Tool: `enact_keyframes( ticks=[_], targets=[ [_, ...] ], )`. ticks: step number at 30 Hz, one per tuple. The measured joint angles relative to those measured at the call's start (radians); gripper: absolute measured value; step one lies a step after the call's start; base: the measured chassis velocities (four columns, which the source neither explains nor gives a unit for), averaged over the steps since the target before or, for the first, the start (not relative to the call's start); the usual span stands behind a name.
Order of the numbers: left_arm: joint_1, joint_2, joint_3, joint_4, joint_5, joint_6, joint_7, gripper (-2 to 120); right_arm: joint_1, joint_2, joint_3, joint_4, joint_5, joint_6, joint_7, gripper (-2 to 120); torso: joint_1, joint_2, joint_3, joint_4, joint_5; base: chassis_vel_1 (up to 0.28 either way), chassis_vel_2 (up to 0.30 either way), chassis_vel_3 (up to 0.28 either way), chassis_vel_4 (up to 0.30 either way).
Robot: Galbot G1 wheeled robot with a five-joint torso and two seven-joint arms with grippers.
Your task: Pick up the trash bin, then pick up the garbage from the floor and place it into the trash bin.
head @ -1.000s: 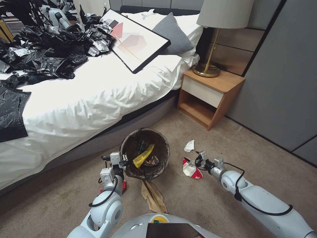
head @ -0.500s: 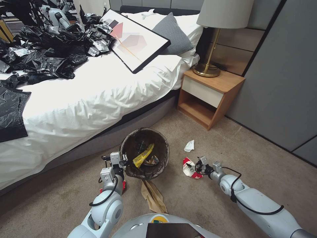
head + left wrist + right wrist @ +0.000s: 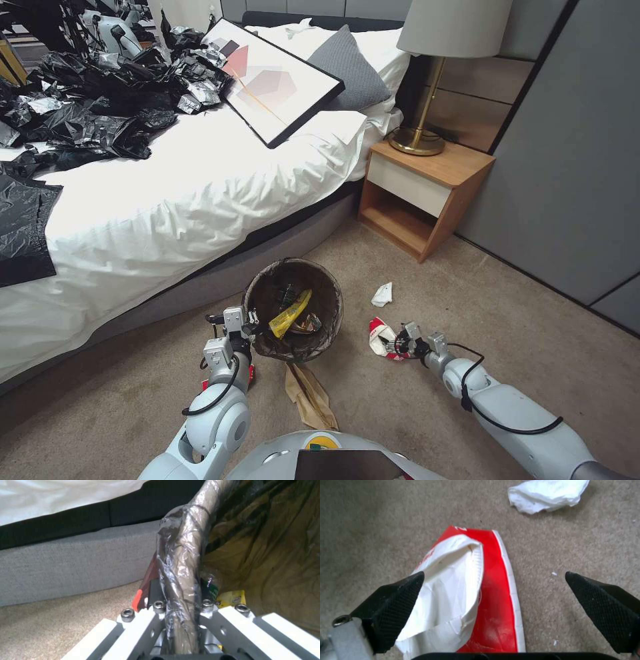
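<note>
**Bedside floor: bin held, packet under open fingers**

Trash bin: on the carpet beside the bed, its lined rim clamped by the left gripper. Red-and-white packet: flat on the carpet just right of the bin. Right gripper: low over the packet, fingers spread wide astride it. White paper scrap: nearby.

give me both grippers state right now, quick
Left gripper: shut on the trash bin rim.
Right gripper: open, holding nothing, fingers either side of the red-and-white packet on the carpet.
</note>
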Motion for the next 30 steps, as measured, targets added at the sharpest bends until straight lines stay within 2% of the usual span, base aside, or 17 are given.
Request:
enact_keyframes(
  ticks=[13,15,16,19,20,23,24,26,27,29,30],
  targets=[
    [-0.001,-0.002,0.0,0.0,0.001,-0.001,-0.001,2,0.008,0.029,-0.007,-0.048,-0.028,0.013,-0.006,99,0.0,0.0,0.0,0.0,0.0,0.0,0.0,0.0,0.0],
    [-0.001,-0.002,0.0,0.0,0.001,-0.001,-0.002,2,0.009,0.037,-0.007,-0.056,-0.035,0.016,-0.008,90,0.0,0.0,0.0,0.0,0.0,0.0,0.0,0.0,0.0],
    [-0.001,-0.002,0.0,0.0,0.001,-0.001,-0.002,2,0.009,0.037,-0.007,-0.056,-0.035,0.016,-0.008,90,0.0,0.0,0.0,0.0,0.0,0.0,0.0,0.0,0.0],
    [-0.001,0.001,-0.001,-0.002,0.001,-0.001,-0.003,2,0.008,0.042,-0.007,-0.061,-0.041,0.02,-0.013,76,0.0,0.0,0.0,0.0,0.0,0.0,0.0,0.0,0.0],
    [-0.001,0.001,-0.001,-0.002,0.001,-0.001,-0.003,2,0.008,0.042,-0.007,-0.061,-0.041,0.02,-0.013,76,0.0,0.0,0.0,0.0,0.0,0.0,0.0,0.0,0.0],
    [-0.001,0.002,-0.001,-0.003,0.001,-0.002,-0.004,2,0.004,0.047,-0.006,-0.069,-0.045,0.028,-0.016,61,0.0,0.0,0.0,-0.0001,-0.0005,0.0,0.0,0.0,0.0],
    [-0.001,0.002,-0.001,-0.003,0.001,-0.002,-0.004,2,0.004,0.047,-0.006,-0.069,-0.045,0.028,-0.016,61,0.0,0.0,0.0,-0.0001,-0.0005,0.0,0.0,0.0,0.0],
    [-0.001,0.003,0.0,-0.004,0.001,-0.002,-0.004,2,0.0,0.051,-0.005,-0.071,-0.047,0.033,-0.018,50,0.0,0.0,0.0,-0.0002,-0.0005,0.0,0.0,0.0,0.0],
    [-0.001,0.003,0.0,-0.004,0.001,-0.002,-0.004,2,0.0,0.051,-0.005,-0.071,-0.047,0.033,-0.018,50,0.0,0.0,0.0,-0.0002,-0.0005,0.0,0.0,0.0,0.0],
    [-0.001,0.004,0.0,-0.004,0.0,-0.002,-0.004,2,-0.002,0.055,-0.004,-0.07,-0.048,0.035,-0.018,39,0.0,0.0,0.0,-0.0002,-0.0004,0.0,0.0,0.0,0.0],
    [-0.001,0.004,0.0,-0.004,0.0,-0.002,-0.004,2,-0.002,0.055,-0.004,-0.07,-0.048,0.035,-0.018,39,0.0,0.0,0.0,-0.0002,-0.0004,0.0,0.0,0.0,0.0]
  ],
)
